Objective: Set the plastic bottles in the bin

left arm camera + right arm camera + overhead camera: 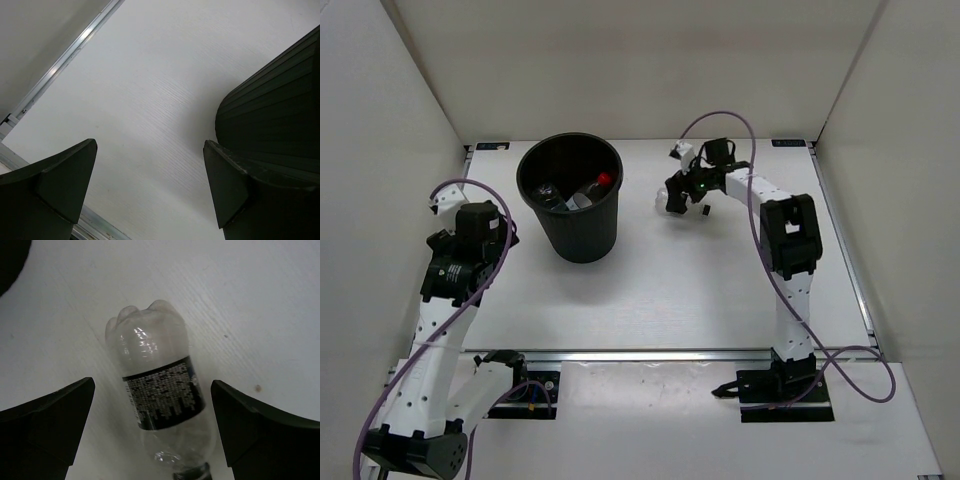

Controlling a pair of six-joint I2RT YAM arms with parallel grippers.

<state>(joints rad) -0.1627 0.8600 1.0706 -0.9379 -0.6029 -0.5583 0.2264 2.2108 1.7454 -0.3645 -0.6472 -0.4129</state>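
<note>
The black bin (552, 232) stands at the back left of the table. Inside it lie a few bottles, one with a red cap (604, 180). A clear bottle with a black label and black cap (160, 385) lies on the table between the spread fingers of my right gripper (152, 385), untouched by either finger. In the top view that gripper (677, 197) hangs low to the right of the bin and hides most of the bottle. My left gripper (150, 175) is open and empty, raised beside the bin's ribbed wall (270, 115).
White walls enclose the table on the left, back and right. A metal rail (60, 62) runs along the table's left edge near my left gripper. A dark curved edge (10, 260) shows in the top left corner of the right wrist view.
</note>
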